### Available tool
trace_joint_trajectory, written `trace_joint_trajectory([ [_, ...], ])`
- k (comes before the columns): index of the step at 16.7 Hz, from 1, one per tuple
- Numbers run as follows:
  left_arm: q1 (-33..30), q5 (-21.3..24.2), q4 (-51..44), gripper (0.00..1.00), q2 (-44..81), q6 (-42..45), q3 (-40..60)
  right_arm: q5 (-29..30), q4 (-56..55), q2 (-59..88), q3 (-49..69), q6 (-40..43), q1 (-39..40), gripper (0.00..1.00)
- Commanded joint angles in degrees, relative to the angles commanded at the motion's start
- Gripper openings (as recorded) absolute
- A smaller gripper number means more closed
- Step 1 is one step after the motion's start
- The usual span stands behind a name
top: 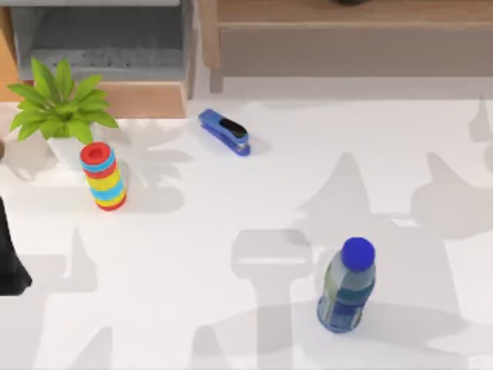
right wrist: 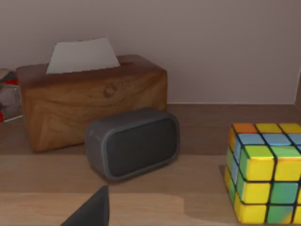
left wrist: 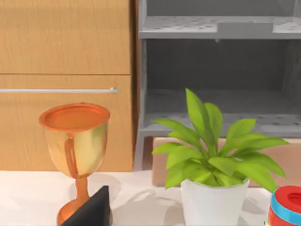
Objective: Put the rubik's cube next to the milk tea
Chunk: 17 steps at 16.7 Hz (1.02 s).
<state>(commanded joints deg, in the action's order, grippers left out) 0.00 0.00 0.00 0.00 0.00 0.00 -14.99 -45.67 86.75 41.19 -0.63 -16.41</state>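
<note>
The right wrist camera faces a wooden shelf where the rubik's cube (right wrist: 264,173) sits upright, ahead of the right gripper and off to one side of it; a dark fingertip (right wrist: 91,209) pokes into that view, and I cannot tell how far the fingers are spread. Also ahead of that gripper stand a grey speaker (right wrist: 133,142) and, behind it, a wooden tissue box (right wrist: 91,94). The milk tea (top: 347,287) stands upright on the white table (top: 231,208) toward its near right. The left arm (top: 11,258) sits at the table's left edge; I cannot tell its finger spread either. In front of it are a copper cup (left wrist: 75,148), a potted plant (left wrist: 214,162) and a ring stack (top: 103,176), with a blue stapler (top: 225,132) farther off.
</note>
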Motion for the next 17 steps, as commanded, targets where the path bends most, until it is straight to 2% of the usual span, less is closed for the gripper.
trace_joint_trajectory([
  [4, 0.0, 0.0, 0.0, 1.00, 0.0, 0.0, 0.0, -3.2, -9.8, 19.3, 8.8, -0.2, -3.5, 1.00],
  [7, 0.0, 0.0, 0.0, 1.00, 0.0, 0.0, 0.0, -4.7, -14.3, 27.4, 12.9, -0.2, -5.1, 1.00],
  [17, 0.0, 0.0, 0.0, 1.00, 0.0, 0.0, 0.0, -4.7, -14.6, 30.5, 16.1, -0.2, -5.2, 1.00],
])
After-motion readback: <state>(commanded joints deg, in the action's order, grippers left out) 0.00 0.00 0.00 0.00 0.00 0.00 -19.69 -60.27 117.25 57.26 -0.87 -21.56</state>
